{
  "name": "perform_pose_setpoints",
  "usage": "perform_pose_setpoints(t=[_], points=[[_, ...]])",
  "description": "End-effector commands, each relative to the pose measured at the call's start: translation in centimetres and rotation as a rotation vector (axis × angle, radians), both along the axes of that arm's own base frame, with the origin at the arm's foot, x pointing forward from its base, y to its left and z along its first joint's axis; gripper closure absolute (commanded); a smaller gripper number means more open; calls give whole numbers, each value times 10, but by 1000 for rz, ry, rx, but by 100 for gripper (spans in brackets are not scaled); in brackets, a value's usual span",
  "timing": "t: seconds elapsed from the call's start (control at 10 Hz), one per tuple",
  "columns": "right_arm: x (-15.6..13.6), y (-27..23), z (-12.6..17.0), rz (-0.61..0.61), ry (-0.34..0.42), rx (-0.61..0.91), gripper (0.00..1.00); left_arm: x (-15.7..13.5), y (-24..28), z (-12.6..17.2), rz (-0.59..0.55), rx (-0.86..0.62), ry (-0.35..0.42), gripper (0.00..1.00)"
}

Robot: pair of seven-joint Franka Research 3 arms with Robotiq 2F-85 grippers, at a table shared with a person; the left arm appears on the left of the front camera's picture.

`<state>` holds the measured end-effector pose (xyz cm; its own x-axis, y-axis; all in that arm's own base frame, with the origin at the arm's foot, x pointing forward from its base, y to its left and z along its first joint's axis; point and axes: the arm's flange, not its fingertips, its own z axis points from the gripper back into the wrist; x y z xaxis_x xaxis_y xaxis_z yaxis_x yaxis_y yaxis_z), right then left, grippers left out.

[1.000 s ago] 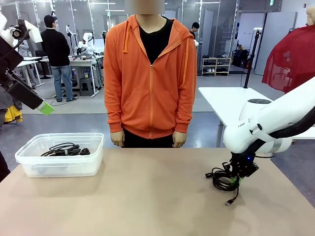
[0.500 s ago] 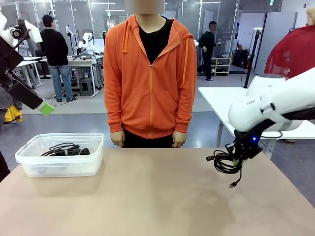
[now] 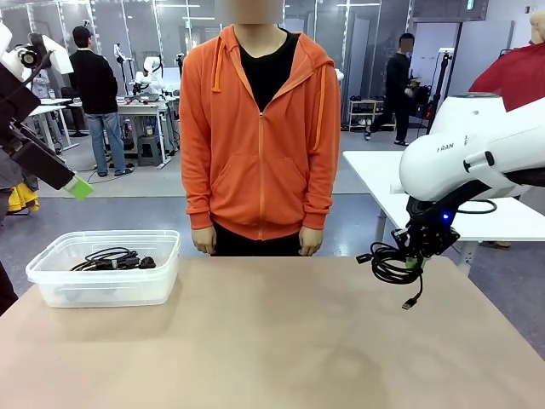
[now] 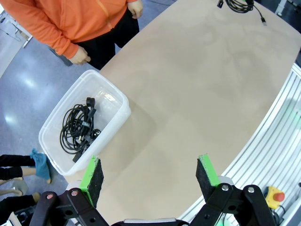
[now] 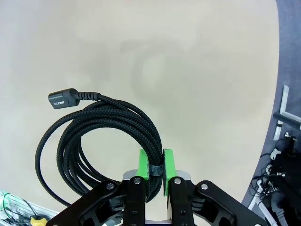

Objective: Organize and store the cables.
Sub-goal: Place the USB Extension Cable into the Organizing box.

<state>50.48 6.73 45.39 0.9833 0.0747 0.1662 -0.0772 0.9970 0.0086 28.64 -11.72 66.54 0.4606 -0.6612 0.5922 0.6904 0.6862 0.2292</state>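
A coiled black cable (image 3: pixel 393 265) hangs above the table's right side, its plug end dangling below it. My right gripper (image 3: pixel 416 259) is shut on it. The right wrist view shows the braided cable (image 5: pixel 101 129) pinched between the green pads (image 5: pixel 168 165) at a dark grey tie, with a plug pointing left. More black cables (image 3: pixel 113 259) lie coiled in the clear plastic bin (image 3: pixel 162 281) at the table's left; from the left wrist camera these cables (image 4: pixel 79 130) sit inside the bin (image 4: pixel 118 106) far below. My left gripper (image 4: pixel 150 179) is open, high above the table's left edge, holding nothing.
A person in an orange hoodie (image 3: pixel 260 136) stands at the far side of the table, hands (image 3: pixel 203 241) hanging at the edge. The tan tabletop (image 3: pixel 255 341) stretches bare between bin and lifted cable. Other tables and people are farther back.
My right gripper has lifted the coiled cable off the table's right side and carried it up. The left arm has stayed still.
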Motion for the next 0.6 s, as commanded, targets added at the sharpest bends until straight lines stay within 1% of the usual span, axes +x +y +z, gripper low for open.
perform_pose_setpoints(t=[0.0, 0.1, 0.2, 0.3, 0.4, 0.5], points=[[0, 17, 11, 53, 16, 15, 100, 0, -1, 4, 13, 12, 6, 0], [-2, 39, 17, 82, 28, 26, 100, 0, -1, 4, 13, 12, 6, 0], [-4, 62, 19, 79, 22, 19, 100, 0, -1, 4, 13, 12, 6, 0], [-6, 87, 20, 62, 29, 11, 100, 0, -1, 4, 13, 12, 6, 0], [-11, 109, 18, 48, 9, 4, 100, 0, -1, 4, 13, 12, 6, 0], [-17, 135, 15, 32, 7, 8, 100, 0, -1, 4, 13, 12, 6, 0]])
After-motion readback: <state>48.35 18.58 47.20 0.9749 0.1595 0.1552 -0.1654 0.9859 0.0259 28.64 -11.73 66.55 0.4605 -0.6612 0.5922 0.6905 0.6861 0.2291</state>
